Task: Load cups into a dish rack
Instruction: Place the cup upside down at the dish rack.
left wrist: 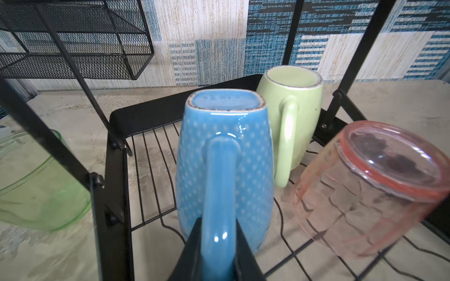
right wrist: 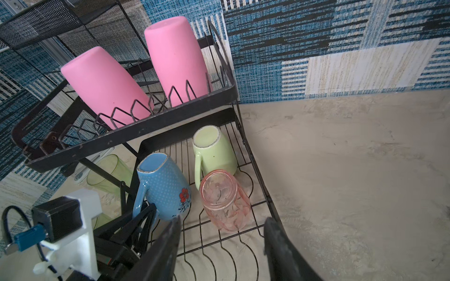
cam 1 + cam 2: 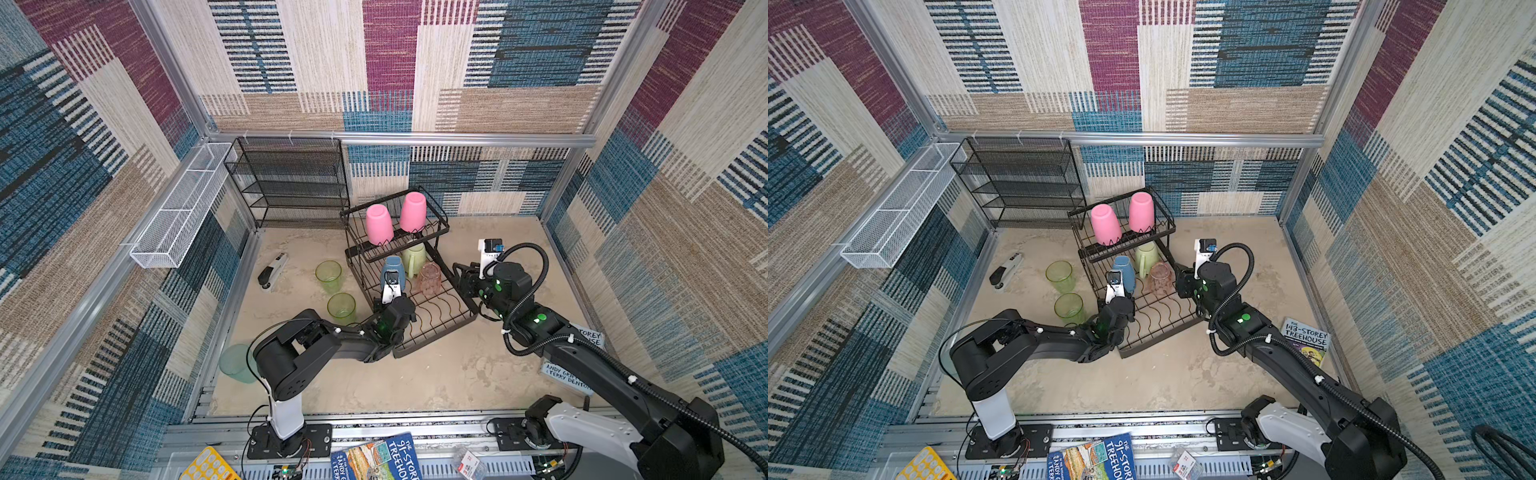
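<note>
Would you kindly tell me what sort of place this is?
Probably a robot test cell, not a kitchen: carpet-lined walls in an aluminium frame, the left arm and right arm bolted to a rail, and a dish rack.

Reaching low and forward with left arm (image 3: 332, 340), elbow folded near base; clamping blue mug (image 1: 224, 155) handle with left pincer (image 1: 218, 243), jaws nearly together. Stretching right arm (image 3: 582, 345) long, diagonally inward; right pincer (image 2: 222, 220) held parted.

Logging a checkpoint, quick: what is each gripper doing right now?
Left gripper: closed on the blue mug, by its handle.
Right gripper: open, holding nothing.
</note>
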Robot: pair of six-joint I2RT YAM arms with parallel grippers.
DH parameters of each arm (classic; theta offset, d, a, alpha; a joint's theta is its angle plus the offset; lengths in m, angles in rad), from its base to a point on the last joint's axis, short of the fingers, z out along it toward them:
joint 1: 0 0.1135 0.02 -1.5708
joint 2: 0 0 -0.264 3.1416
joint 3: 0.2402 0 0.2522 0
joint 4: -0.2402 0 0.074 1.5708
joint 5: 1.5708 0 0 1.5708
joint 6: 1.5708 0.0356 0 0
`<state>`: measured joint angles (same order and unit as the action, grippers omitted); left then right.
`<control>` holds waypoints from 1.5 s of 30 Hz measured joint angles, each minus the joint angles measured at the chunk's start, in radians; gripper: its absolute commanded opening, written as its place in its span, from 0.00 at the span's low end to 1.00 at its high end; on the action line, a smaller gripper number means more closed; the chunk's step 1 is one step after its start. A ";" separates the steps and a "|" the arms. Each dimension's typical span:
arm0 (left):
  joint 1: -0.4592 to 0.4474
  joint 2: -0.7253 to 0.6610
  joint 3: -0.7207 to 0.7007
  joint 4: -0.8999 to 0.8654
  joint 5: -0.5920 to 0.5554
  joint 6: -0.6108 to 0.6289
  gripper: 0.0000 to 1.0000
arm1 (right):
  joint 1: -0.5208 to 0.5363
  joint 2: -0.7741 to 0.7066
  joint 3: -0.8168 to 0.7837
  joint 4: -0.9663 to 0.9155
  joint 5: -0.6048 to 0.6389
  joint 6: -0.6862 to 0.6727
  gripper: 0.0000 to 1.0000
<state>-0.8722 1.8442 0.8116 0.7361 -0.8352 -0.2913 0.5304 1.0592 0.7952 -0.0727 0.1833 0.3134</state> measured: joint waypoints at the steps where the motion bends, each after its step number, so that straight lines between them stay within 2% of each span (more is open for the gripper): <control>1: 0.005 0.006 0.005 0.003 0.001 0.000 0.11 | 0.000 -0.003 -0.002 0.001 0.000 0.000 0.56; 18: 0.073 0.142 0.133 0.068 0.030 0.065 0.11 | 0.000 -0.017 -0.034 0.035 0.000 -0.004 0.56; 41: 0.140 0.168 0.218 0.000 0.056 0.054 0.12 | 0.000 -0.003 -0.053 0.053 0.000 -0.005 0.57; 45: 0.143 0.172 0.229 -0.012 0.057 0.047 0.14 | 0.000 -0.004 -0.059 0.053 0.000 -0.005 0.57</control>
<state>-0.7288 2.0163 1.0409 0.7242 -0.7780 -0.2440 0.5301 1.0550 0.7364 -0.0193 0.1837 0.3088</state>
